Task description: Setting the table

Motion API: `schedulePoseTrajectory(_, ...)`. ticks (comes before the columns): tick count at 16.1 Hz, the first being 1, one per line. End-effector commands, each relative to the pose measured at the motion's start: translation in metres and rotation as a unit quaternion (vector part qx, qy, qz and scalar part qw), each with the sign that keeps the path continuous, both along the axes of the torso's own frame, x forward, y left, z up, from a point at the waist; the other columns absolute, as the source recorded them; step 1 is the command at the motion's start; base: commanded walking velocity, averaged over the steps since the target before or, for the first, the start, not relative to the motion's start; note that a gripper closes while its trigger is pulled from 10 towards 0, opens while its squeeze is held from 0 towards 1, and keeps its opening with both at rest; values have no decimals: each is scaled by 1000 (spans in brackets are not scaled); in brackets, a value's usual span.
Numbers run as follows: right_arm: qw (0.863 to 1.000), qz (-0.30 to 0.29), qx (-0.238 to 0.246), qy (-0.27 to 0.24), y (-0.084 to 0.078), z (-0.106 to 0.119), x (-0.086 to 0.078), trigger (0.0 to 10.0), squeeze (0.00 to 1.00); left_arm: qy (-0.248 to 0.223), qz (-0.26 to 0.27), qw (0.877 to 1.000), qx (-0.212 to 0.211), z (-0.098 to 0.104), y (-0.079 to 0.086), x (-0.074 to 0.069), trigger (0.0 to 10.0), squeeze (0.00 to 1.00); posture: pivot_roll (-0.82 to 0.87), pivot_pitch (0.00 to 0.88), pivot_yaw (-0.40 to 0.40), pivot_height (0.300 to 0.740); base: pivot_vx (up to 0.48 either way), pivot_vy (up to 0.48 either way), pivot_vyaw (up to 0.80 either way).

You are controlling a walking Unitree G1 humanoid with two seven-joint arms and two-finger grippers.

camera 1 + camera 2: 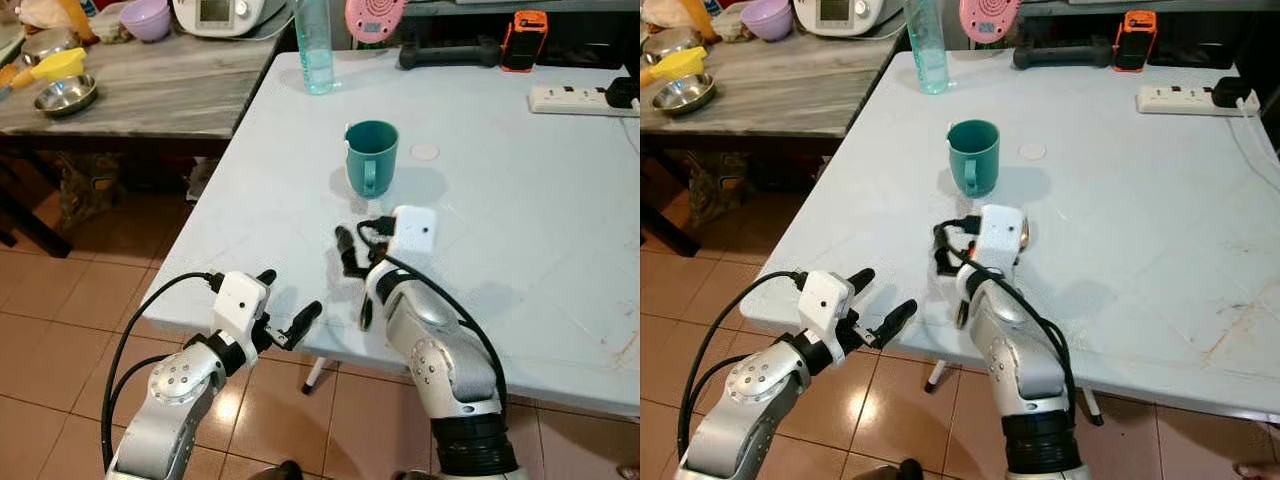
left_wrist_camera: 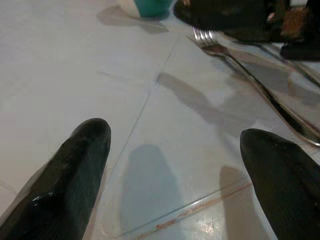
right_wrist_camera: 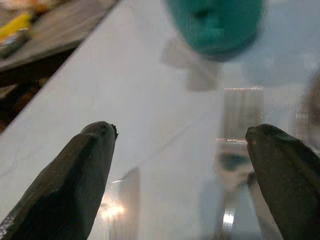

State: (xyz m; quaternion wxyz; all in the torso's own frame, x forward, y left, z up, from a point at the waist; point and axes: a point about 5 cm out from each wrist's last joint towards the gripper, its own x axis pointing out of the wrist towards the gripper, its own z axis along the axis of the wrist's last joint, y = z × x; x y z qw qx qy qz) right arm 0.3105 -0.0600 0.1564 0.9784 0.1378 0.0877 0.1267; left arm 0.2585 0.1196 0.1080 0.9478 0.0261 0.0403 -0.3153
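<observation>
A teal mug [image 1: 371, 157] stands upright on the white table [image 1: 540, 240], its handle turned toward me. My right gripper [image 1: 362, 246] hovers low over the table just in front of the mug, open, with nothing between its fingers [image 3: 95, 150]. A metal fork [image 2: 235, 62] lies flat on the table beside and partly under that gripper; its handle end [image 1: 365, 312] points at the front edge. My left gripper [image 1: 289, 300] is open at the table's front edge, left of the fork, fingertips [image 2: 90, 140] just above the surface.
A clear bottle [image 1: 313, 45], a small white disc [image 1: 425, 152], a power strip [image 1: 580, 98] and a black dumbbell [image 1: 450, 55] sit toward the table's back. A wooden side table [image 1: 150, 90] on the left holds a steel bowl [image 1: 65, 95] and a purple bowl [image 1: 146, 18].
</observation>
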Motion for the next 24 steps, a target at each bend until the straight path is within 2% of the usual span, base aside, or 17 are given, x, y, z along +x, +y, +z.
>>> schedulePoseTrajectory(1, 999, 36, 2, -15, 10, -6, -12, 10000, 0, -7, 34, 999, 16, -1, 8, 3, 10000, 0, -68, 180, 115, 740, 0, 0, 0)
schedulePoseTrajectory(3, 997, 10, -38, -62, -26, -3, -20, 10000, 0, -37, 122, 992, 16, 4, 26, 16, 10000, 0, -80, 172, 112, 740, 0, 0, 0)
schedulePoseTrajectory(4, 996, 1, -53, -68, -36, -5, -23, 10000, 0, -41, 135, 990, 13, 6, 28, 19, 10000, 0, -93, 165, 109, 740, 0, 0, 0)
schedulePoseTrajectory(6, 993, -41, -71, -82, -69, -8, -37, 10000, 0, -51, 172, 984, 15, 9, 36, 30, 10000, 0, -118, 152, 111, 740, 0, 0, 0)
schedulePoseTrajectory(7, 990, -77, -89, -83, -88, -10, -47, 10000, 0, -47, 177, 983, 7, 10, 38, 36, 10000, 0, -154, 140, 120, 740, 0, 0, 0)
schedulePoseTrajectory(10, 984, -126, -99, -79, -107, -12, -64, 10000, 0, -34, 160, 987, 5, 4, 33, 43, 10000, 0, -216, 132, 155, 740, 0, 0, 0)
schedulePoseTrajectory(13, 981, -142, -104, -75, -109, -13, -77, 10000, 0, -29, 122, 992, -12, 3, 15, 48, 10000, 0, -257, 144, 159, 740, 0, 0, -777)
schedulePoseTrajectory(15, 982, -140, -104, -78, -106, -12, -77, 10000, 0, -35, 111, 993, -7, 3, 11, 51, 10000, 0, -249, 122, 140, 740, 0, 0, -697)
schedulePoseTrajectory(18, 983, -117, -110, -90, -95, -13, -69, 10000, 0, -40, 132, 990, -6, 2, 20, 56, 10000, 0, -226, 98, 152, 740, 0, 0, -208)
schedulePoseTrajectory(22, 978, -120, -115, -124, -93, -2, -58, 10000, 0, -49, 145, 988, -9, 6, 27, 55, 10000, 0, -195, 105, 157, 740, 0, 341, 0)
schedulePoseTrajectory(24, 978, -122, -112, -131, -92, 2, -58, 10000, 0, -49, 148, 988, -8, 6, 29, 54, 10000, 0, -187, 106, 156, 740, 0, 382, 0)
